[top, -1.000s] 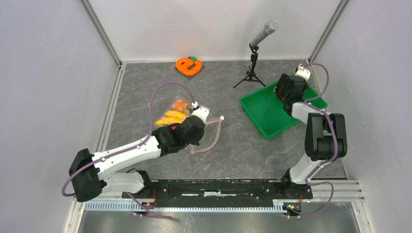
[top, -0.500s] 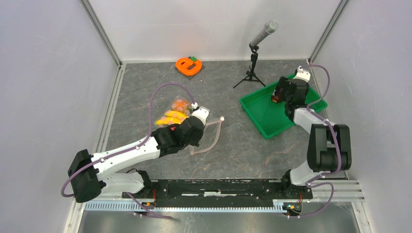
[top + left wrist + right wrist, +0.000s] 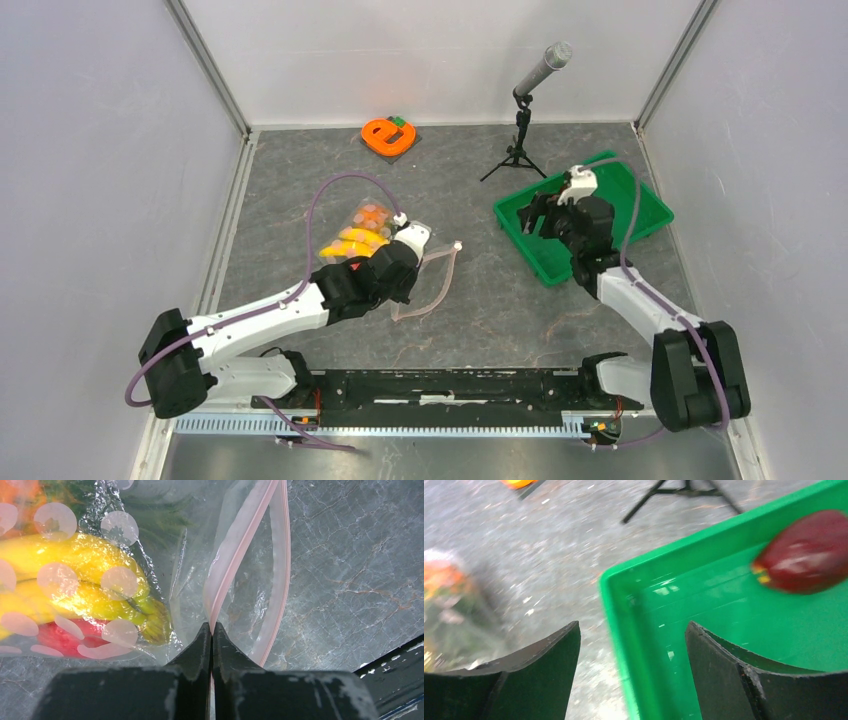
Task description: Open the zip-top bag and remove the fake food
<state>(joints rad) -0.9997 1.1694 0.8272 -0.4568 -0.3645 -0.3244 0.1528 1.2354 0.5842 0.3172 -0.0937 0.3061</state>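
Note:
The zip-top bag lies on the grey table, clear with pale pink dots. It holds the yellow banana bunch, the red apple and the orange pineapple. My left gripper is shut on the bag's pink zip strip at the mouth; its jaws meet on the strip. My right gripper is open and empty over the left end of the green tray, its jaws astride the tray rim. The dark maroon fruit lies in the tray, apart from the fingers.
An orange "e"-shaped object sits at the back of the table. A microphone on a small tripod stands just behind the tray; its legs show in the right wrist view. Walls enclose the table on three sides.
My right gripper has swung from the tray's far right corner to its left end and has let go of the maroon fruit. The left arm and bag have not moved.

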